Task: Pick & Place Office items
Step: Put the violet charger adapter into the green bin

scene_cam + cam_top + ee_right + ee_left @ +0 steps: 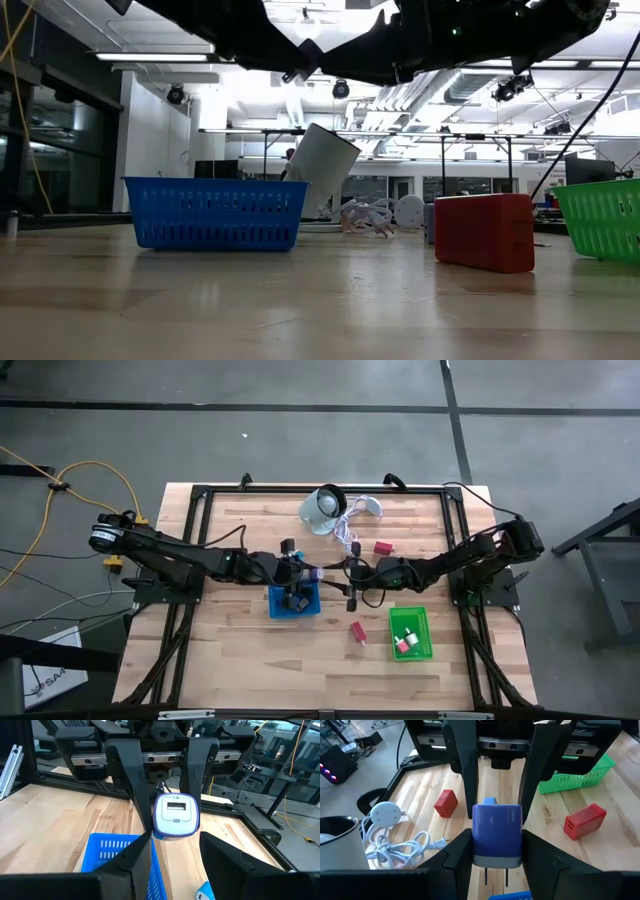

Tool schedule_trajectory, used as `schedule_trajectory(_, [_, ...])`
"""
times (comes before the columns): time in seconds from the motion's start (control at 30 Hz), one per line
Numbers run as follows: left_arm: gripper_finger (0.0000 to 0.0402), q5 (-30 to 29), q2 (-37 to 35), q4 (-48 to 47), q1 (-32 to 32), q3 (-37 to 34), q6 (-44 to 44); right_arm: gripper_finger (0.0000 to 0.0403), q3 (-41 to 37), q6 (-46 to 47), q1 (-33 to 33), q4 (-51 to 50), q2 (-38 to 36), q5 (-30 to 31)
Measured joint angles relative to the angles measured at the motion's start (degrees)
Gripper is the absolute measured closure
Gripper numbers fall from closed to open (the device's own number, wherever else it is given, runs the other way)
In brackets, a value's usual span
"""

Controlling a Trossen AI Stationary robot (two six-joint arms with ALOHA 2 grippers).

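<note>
looks like we're mid-handover here. the blue-purple block, one of the office items, hangs in the air over the middle of the table, about halfway between its left and right edges and just above the far rim of the blue basket. the left gripper has its fingers pinched narrow on the block's sides, which the left wrist view shows pretty clearly. the right gripper sits nose to nose with it, the block right between the two, but we can't tell whether it has a real grip on it.

pose-wise, both arms reach in low and nearly flat from the left and right edges and meet in the centre. they're lifted off the wood, since the low view only catches them overhead.

our guess for the next move: one side has to confirm a firm hold before the other lets go, or the block drops. then it goes down into a basket. the blue one is right underneath, while the green basket sits toward the front right corner.

two red blocks are out on the wood, one nearer the back edge and one beside the green basket, so there's more picking to do.
</note>
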Motion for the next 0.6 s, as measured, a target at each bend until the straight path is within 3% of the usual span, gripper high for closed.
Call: schedule_trajectory(0.6, [0.0268,0.3,3.2,4.0,0.0,0.0,1.5,0.0247,0.0,1.4,0.0,1.3,0.0,-1.2])
